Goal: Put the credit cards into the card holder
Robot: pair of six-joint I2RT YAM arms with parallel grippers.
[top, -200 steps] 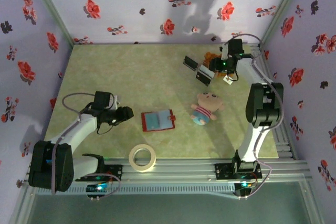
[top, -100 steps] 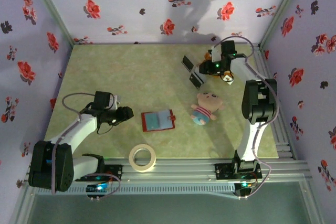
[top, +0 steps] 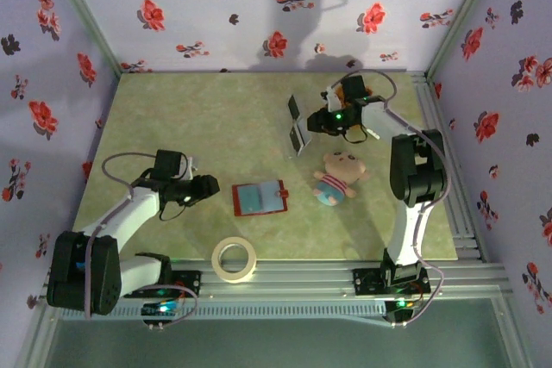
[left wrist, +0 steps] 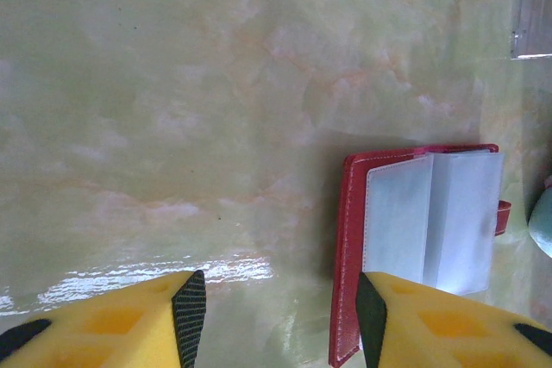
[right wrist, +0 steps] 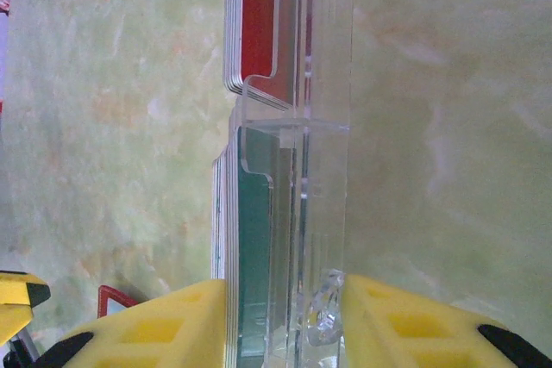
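Note:
The card holder [top: 260,197], a red wallet, lies open on the table and shows its grey-teal pockets [left wrist: 431,217]. My left gripper [top: 207,187] stands open just left of it, its jaws [left wrist: 280,321] wide apart over bare table and the wallet's edge. My right gripper [top: 317,121] is shut on a clear plastic slotted stand [top: 297,123] held above the table's back middle. In the right wrist view the stand [right wrist: 323,170] sits between my yellow fingers [right wrist: 285,325]. It holds the credit cards on edge: a teal one [right wrist: 254,239] near me, a red one [right wrist: 257,32] farther off.
A striped plush doll [top: 338,177] lies right of the wallet. A brown plush toy [top: 352,90] sits behind the right gripper. A roll of masking tape [top: 235,259] lies near the front edge. Flowered walls close in the table.
The right arm has carried the clear stand leftward, away from the brown toy and toward the table's middle. The left arm and the wallet have not moved.

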